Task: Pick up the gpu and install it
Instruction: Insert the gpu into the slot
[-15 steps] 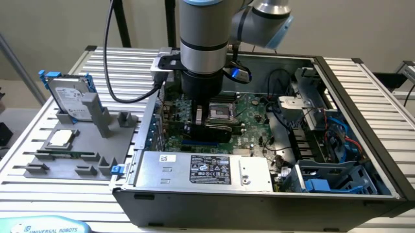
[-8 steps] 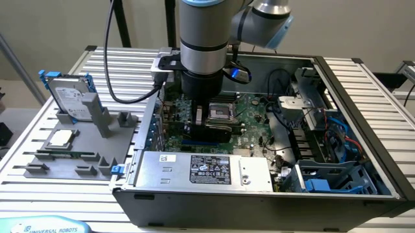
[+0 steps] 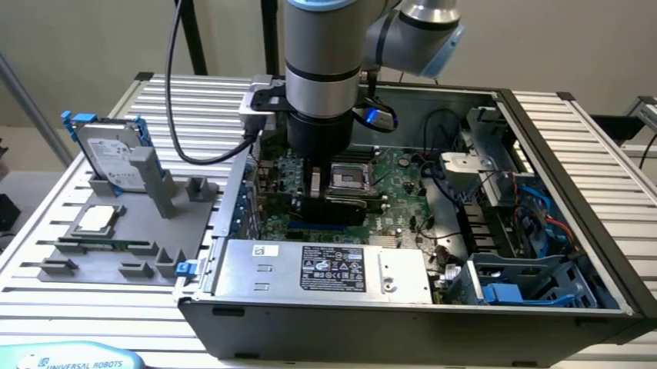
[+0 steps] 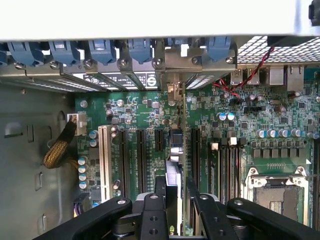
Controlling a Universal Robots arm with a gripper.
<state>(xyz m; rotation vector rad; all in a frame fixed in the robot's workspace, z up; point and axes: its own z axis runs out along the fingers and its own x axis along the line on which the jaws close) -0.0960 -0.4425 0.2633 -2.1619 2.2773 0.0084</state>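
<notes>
The gpu (image 4: 173, 159) is seen edge-on in the wrist view, a thin card running between the black expansion slots of the motherboard (image 4: 135, 112). Its metal bracket (image 4: 173, 92) reaches the rear slot openings of the case. My gripper (image 4: 175, 196) is shut on the card, one black finger (image 4: 152, 202) on each side of it. In the exterior view the gripper (image 3: 325, 184) reaches down into the open case (image 3: 308, 327), holding the dark card (image 3: 334, 207) low over the motherboard (image 3: 395, 173). Whether the card sits in a slot I cannot tell.
A grey fixture (image 3: 113, 257) at the exterior view's left holds a silver hard drive (image 3: 111, 154) with blue rails and a CPU chip (image 3: 98, 219). The power supply (image 3: 318, 269) lies along the near side of the case. Cables and a blue drive cage (image 3: 524, 284) fill the exterior view's right. The CPU socket (image 4: 277, 190) stands open.
</notes>
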